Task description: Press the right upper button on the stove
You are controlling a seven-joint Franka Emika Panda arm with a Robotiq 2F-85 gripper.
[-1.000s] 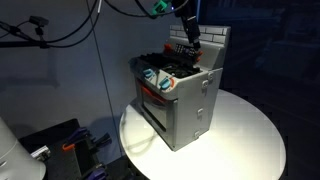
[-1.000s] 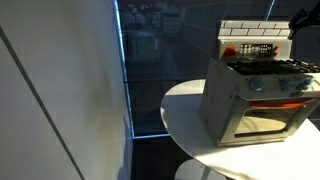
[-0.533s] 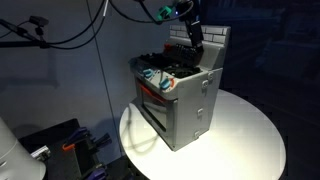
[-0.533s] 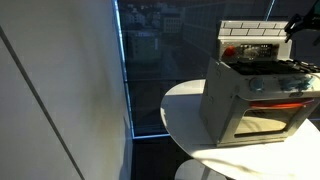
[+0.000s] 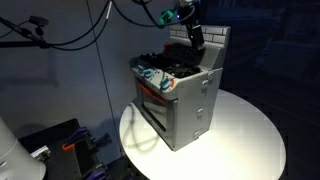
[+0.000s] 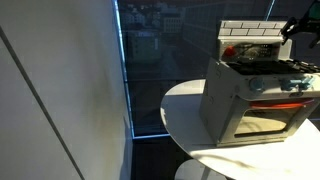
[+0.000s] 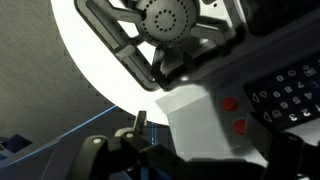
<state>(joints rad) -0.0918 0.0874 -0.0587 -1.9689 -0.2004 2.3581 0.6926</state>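
Note:
The stove (image 5: pixel 182 95) is a small grey toy oven on a round white table, with a white brick-pattern back wall and blue-teal knobs; it also shows in an exterior view (image 6: pixel 258 92). My gripper (image 5: pixel 197 40) hangs over its back edge by the dark control panel, and shows at the right edge of an exterior view (image 6: pixel 291 28). In the wrist view the gripper (image 7: pixel 205 138) faces the white wall corner beside two red buttons (image 7: pixel 228 103) and a dark keypad (image 7: pixel 287 92). A black burner (image 7: pixel 170 20) lies above. The fingers (image 7: pixel 140 122) stand apart and hold nothing.
The round white table (image 5: pixel 245 135) carries the stove near its edge. A white wall panel (image 6: pixel 60 90) and a dark window (image 6: pixel 165 60) stand beside it. Cables (image 5: pixel 70 35) hang at the back, and equipment (image 5: pixel 45 150) sits on the black stand.
The gripper has shifted slightly down and toward the back wall of the stove. The stove has not moved.

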